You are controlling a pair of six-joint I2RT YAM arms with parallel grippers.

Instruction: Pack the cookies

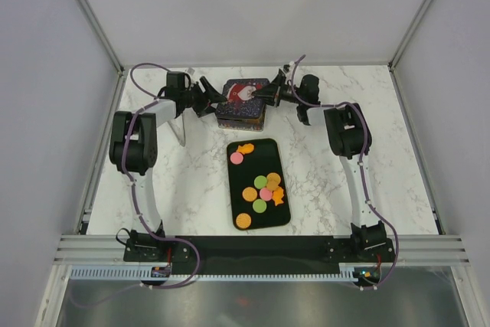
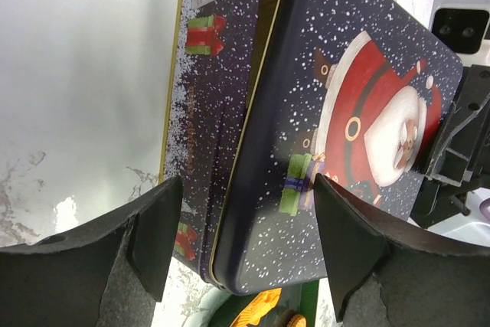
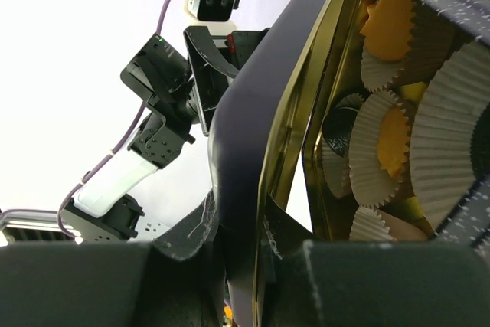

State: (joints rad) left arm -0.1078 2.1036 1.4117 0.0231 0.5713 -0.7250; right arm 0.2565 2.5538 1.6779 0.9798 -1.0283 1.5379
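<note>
Cookies (image 1: 260,182) dot a black tray (image 1: 264,160) on marbled table (image 1: 329,181) between grey walls (image 1: 46,74).

White links and black joints form the left arm (image 1: 130,143) and right arm (image 1: 346,132); purple cables (image 1: 145,66) trail each; the 6 o'clock bases (image 1: 142,244) carry tiny, possibly LED, lights.

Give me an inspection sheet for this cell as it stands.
Surface: white marble table.
Job's things: cookies lie on the black tray. The tin stands beyond it with its lid tilted ajar. The cups inside hold some orange cookies.
Clutter: a thin, pale V-shaped thing on the table by the left arm.
Grippers: the left gripper has its jaws open at the lid; the right gripper has its jaws shut on the lid's edge.
Cables: purple cables run along both arms, off the tray.
Surroundings: white walls.
</note>
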